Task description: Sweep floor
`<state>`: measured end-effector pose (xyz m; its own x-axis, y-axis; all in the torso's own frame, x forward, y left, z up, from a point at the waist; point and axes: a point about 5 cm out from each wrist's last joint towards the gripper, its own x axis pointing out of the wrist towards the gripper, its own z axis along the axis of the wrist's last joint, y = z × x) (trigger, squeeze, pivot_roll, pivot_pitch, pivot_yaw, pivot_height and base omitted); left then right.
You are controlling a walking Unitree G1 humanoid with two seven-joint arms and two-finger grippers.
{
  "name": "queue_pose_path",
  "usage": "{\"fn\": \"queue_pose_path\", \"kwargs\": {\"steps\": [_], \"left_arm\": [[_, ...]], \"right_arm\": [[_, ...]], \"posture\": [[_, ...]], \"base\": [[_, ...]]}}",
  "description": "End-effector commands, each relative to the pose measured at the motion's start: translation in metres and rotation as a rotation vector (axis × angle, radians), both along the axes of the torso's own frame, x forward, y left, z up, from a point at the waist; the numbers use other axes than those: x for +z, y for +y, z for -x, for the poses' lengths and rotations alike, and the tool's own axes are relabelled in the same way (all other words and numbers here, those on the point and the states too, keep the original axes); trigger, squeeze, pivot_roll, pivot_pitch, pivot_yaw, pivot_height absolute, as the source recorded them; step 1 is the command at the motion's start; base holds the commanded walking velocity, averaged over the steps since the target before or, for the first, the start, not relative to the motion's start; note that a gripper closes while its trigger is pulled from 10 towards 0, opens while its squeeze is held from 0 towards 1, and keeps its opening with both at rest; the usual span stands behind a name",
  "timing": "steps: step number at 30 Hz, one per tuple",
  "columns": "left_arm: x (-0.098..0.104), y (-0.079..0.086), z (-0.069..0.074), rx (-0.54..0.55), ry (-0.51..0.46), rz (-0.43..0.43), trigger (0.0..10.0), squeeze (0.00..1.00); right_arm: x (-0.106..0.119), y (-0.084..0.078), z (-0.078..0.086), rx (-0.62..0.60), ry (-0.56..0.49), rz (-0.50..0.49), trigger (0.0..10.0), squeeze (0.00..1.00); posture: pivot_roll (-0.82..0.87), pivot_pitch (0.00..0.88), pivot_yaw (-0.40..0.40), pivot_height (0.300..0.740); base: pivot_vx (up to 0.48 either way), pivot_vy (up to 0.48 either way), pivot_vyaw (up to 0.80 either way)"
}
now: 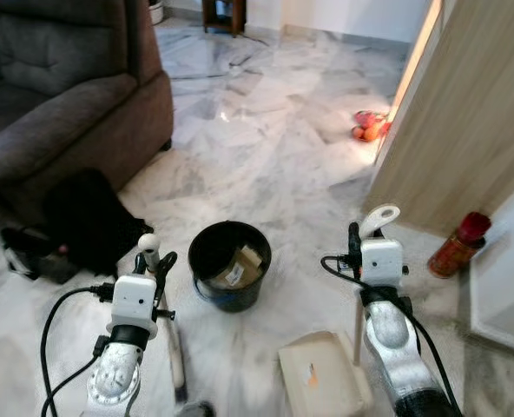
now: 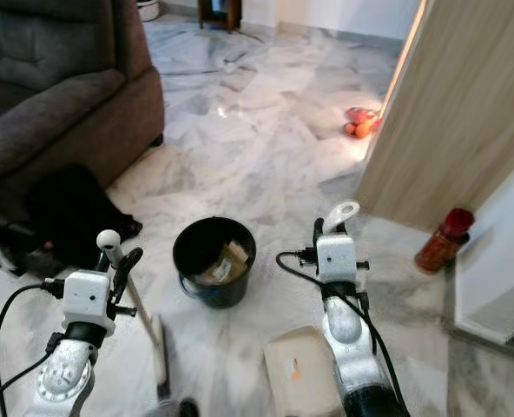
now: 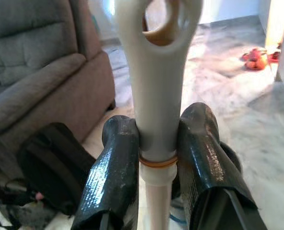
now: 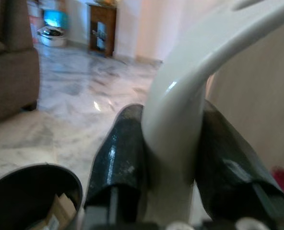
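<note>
My left gripper [image 1: 155, 263] is shut on the white broom handle [image 3: 155, 91], which slants down to the broom head [image 1: 178, 360] on the marble floor. My right gripper [image 1: 358, 239] is shut on the cream dustpan handle [image 4: 180, 120]. The dustpan's tray [image 1: 322, 373] rests on the floor by my right arm, with an orange sticker on it. Between the arms stands a black bin [image 1: 229, 265] holding cardboard and paper scraps.
A grey sofa [image 1: 66, 95] stands at the left with a black bag [image 1: 83, 217] at its foot. A wooden panel [image 1: 465, 113] rises at the right, a red can [image 1: 457, 245] beside it. Red and orange items [image 1: 368, 126] lie farther off on the marble floor [image 1: 266, 148].
</note>
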<state>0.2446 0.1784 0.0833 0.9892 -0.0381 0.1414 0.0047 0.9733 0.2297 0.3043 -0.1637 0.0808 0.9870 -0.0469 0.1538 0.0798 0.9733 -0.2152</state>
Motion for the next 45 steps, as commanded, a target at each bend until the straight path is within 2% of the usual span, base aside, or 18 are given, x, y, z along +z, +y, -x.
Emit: {"fn": "queue_pose_path", "kwargs": {"steps": [1,11,26,45], "left_arm": [[0.005,0.004,-0.001,0.006,-0.032,-0.023,10.0,0.00],[0.006,0.003,-0.003,0.005,-0.031,-0.028,10.0,0.00],[0.016,0.004,-0.017,-0.013,-0.061,-0.034,10.0,0.00],[0.016,0.004,-0.019,-0.026,-0.055,-0.038,10.0,0.00]], "right_arm": [[0.006,0.000,-0.002,0.004,-0.031,0.007,10.0,0.00],[0.006,-0.001,-0.003,-0.001,-0.028,-0.002,10.0,0.00],[0.003,0.001,-0.007,-0.014,-0.009,-0.035,10.0,0.00],[0.000,0.000,-0.006,-0.032,0.000,-0.037,10.0,0.00]], "posture": [[0.07,0.096,-0.005,0.740],[0.07,0.087,-0.008,0.740],[0.08,0.054,0.012,0.740],[0.09,0.062,0.012,0.740]], "base": [[0.000,0.000,0.00],[0.000,0.000,0.00],[0.000,0.000,-0.80],[0.000,0.000,-0.80]]}}
